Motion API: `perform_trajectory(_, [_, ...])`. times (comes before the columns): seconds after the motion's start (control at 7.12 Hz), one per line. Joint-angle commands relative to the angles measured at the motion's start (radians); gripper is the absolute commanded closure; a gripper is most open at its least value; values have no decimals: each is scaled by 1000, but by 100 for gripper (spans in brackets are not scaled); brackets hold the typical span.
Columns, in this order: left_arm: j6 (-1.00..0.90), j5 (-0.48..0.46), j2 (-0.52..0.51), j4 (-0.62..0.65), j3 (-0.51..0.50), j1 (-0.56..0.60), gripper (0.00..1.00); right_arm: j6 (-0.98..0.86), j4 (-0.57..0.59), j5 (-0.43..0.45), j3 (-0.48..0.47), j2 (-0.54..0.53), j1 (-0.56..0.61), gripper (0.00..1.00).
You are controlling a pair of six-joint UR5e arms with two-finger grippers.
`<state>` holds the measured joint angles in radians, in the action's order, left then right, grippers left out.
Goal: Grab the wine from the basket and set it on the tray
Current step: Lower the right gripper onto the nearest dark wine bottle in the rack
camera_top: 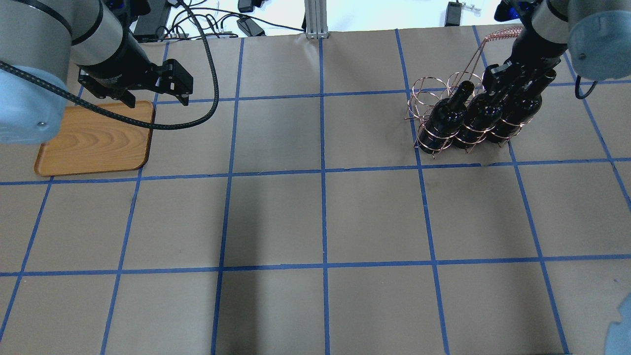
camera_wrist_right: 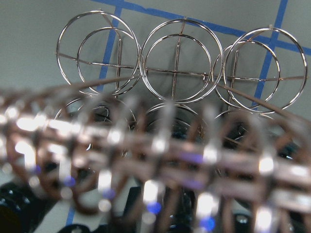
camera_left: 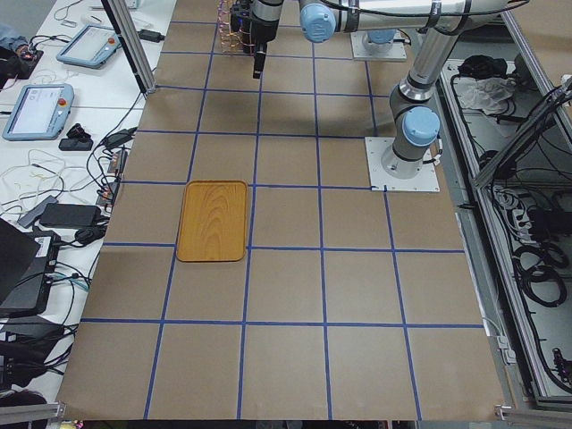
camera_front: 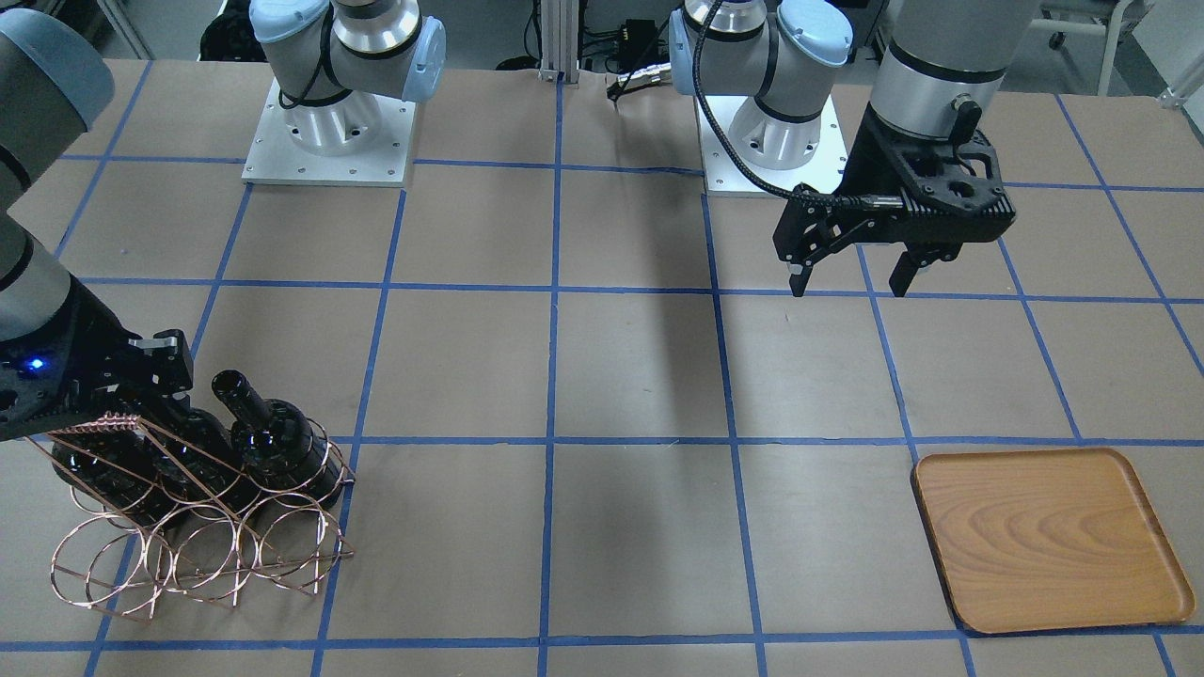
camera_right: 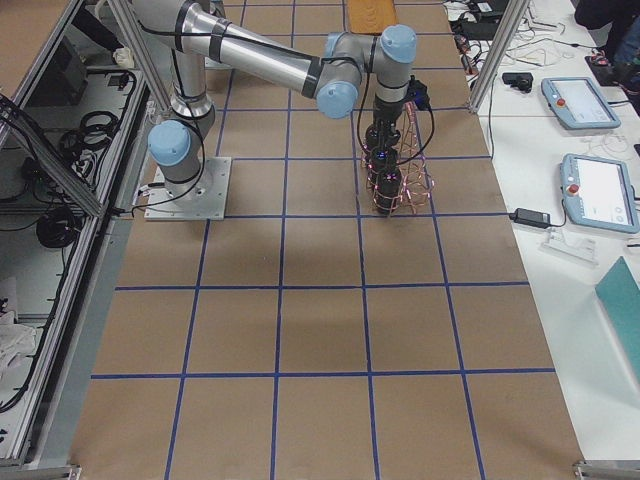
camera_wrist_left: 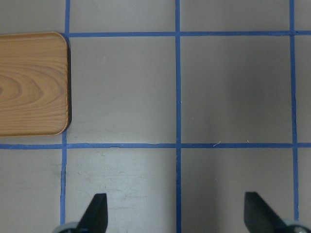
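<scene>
Three black wine bottles lie tilted in the copper wire basket (camera_top: 434,93) at the table's far right; the leftmost wine (camera_top: 446,116) shows its whole neck. My right gripper (camera_top: 520,79) hangs over the necks of the other two bottles, under the basket's coiled handle, its fingers half open and closing; I cannot see them touching glass. In the front view one finger (camera_front: 171,362) stands beside the free bottle (camera_front: 273,442). The wooden tray (camera_top: 93,143) lies bare at the far left. My left gripper (camera_top: 157,101) hovers open and empty by the tray's corner.
Brown paper with a blue tape grid covers the table. Both arm bases (camera_front: 329,132) stand at the robot's edge. Cables and a metal post (camera_top: 313,17) line the far edge. The right wrist view shows blurred handle coils and the basket's rings (camera_wrist_right: 177,63).
</scene>
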<state>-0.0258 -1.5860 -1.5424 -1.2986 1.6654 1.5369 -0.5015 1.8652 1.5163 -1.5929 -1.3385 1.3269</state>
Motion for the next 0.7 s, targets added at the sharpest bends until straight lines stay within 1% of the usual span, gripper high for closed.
perform_trajectory(0.0, [0, 1, -2, 4, 2, 0, 0, 0, -12, 10, 1, -1, 0, 45])
perform_trajectory(0.28, [1, 1, 1, 1, 4, 2, 0, 0, -8, 12, 10, 1, 0, 53])
perform_trajectory(0.56, [3, 1, -1, 24, 2, 0, 0, 0, 5, 9, 11, 1, 0, 49])
